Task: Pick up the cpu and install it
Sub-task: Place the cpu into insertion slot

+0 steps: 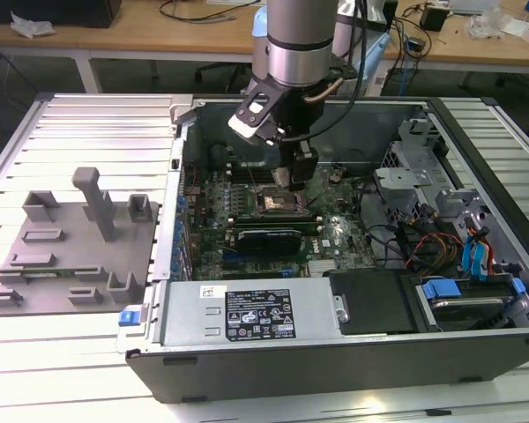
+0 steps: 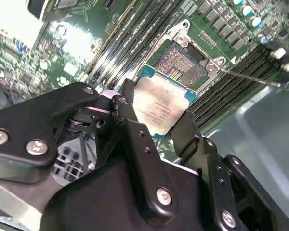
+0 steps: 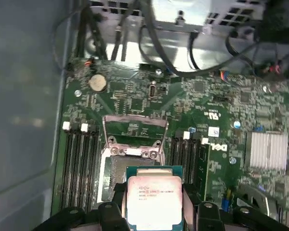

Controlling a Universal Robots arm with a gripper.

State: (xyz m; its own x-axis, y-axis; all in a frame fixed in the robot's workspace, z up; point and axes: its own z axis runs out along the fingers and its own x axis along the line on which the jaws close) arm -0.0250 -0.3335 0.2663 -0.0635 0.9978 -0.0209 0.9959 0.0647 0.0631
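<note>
In both wrist views the cpu (image 2: 160, 105) (image 3: 154, 198) is a small square chip with a pale silver top and a green rim. My gripper (image 2: 156, 118) (image 3: 154, 204) is shut on it, one black finger (image 2: 126, 111) on each of two opposite edges. The chip hangs just above the motherboard (image 3: 216, 110), partly over the open dark socket (image 2: 182, 63) (image 3: 116, 169), and tilted in the second wrist view. The socket's metal frame (image 3: 135, 127) stands folded back. In the exterior view the gripper (image 1: 298, 176) reaches down into the computer case, right over the socket (image 1: 276, 203).
Memory slots (image 3: 79, 163) flank the socket on both sides. Cables (image 1: 423, 242) and drive bays (image 1: 472, 295) fill the case's side toward the exterior view's right. A grey plastic plate with upright pegs (image 1: 70, 251) lies on the slatted table at the exterior view's left.
</note>
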